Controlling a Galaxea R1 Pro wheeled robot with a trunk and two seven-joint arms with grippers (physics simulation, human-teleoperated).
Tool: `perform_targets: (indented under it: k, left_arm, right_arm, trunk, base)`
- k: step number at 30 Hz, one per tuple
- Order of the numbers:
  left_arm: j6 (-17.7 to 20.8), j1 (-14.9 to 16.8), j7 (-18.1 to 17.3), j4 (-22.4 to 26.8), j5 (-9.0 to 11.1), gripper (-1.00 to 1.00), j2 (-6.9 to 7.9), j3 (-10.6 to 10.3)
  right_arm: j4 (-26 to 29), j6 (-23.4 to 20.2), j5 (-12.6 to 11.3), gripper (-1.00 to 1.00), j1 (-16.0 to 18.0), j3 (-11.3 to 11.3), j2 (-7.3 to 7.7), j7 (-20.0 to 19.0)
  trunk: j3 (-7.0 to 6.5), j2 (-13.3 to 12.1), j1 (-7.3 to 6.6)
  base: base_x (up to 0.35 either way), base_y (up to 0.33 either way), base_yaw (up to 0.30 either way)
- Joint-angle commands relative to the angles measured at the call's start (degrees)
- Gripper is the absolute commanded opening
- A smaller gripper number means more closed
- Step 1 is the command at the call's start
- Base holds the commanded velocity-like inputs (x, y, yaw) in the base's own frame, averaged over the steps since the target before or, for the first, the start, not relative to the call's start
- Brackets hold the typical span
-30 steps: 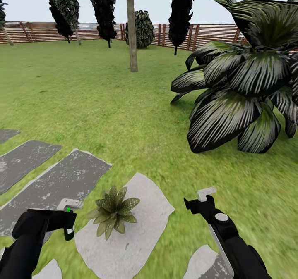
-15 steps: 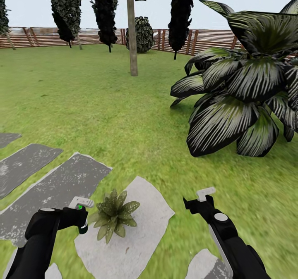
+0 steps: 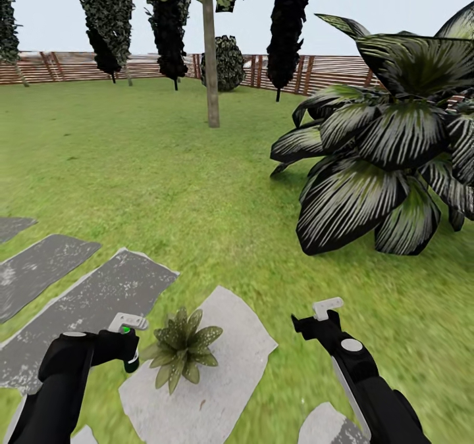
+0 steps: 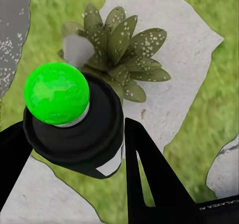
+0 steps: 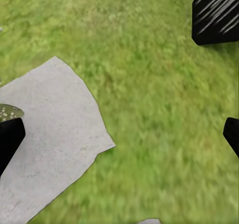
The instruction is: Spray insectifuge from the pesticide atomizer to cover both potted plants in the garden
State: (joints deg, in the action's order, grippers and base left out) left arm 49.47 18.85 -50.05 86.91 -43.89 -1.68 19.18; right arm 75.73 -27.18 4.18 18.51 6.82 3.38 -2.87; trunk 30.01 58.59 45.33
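The pick-up part of the task looked done. In the left wrist view the pesticide atomizer (image 4: 74, 129) sat between the dark fingers of the left gripper (image 4: 69, 149), its jaws closed on the dark bottle, a white label patch showing on its side and a bright green ball at its top. In the head view the same left gripper (image 3: 125, 348) was at the lower left of the frame, just beside one potted plant (image 3: 181, 355), a low rosette of speckled olive leaves sitting on a pale stepping stone (image 3: 224, 378).

No spray or wetting could be made out on the leaves, so whether this plant had been covered could not be told. The other potted plant remained to be dealt with, so I judged the task at best partway through.

The right gripper (image 3: 316, 319) was at the lower centre-right of the head view over the lawn (image 3: 164, 187). In the right wrist view its jaws stood wide apart and held nothing, with only grass and a stone corner between them. The big striped-leaf palm (image 3: 382, 154) filled the upper right.
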Motion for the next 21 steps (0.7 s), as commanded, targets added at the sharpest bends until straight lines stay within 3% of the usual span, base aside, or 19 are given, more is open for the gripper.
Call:
perform_targets:
  k: [1,21]
  left_arm:
    - [0.1,0.1,-0.5,0.1,-0.6,-1.00,-0.04,0.2]
    - [0.1,0.0,-0.5,0.0,-0.6,-1.00,0.01,0.2]
  right_arm:
    - [0.1,-0.3,0.5,1.00,0.0,0.0,0.04,-0.3]
    - [0.0,-0.3,0.5,1.00,0.0,0.0,0.05,-0.3]
  trunk:
    - [-0.22,-0.4,-0.22]
    - [-5.64,-8.4,-4.61]
  base:
    - [0.000,0.000,0.000]
    - [0.000,0.000,0.000]
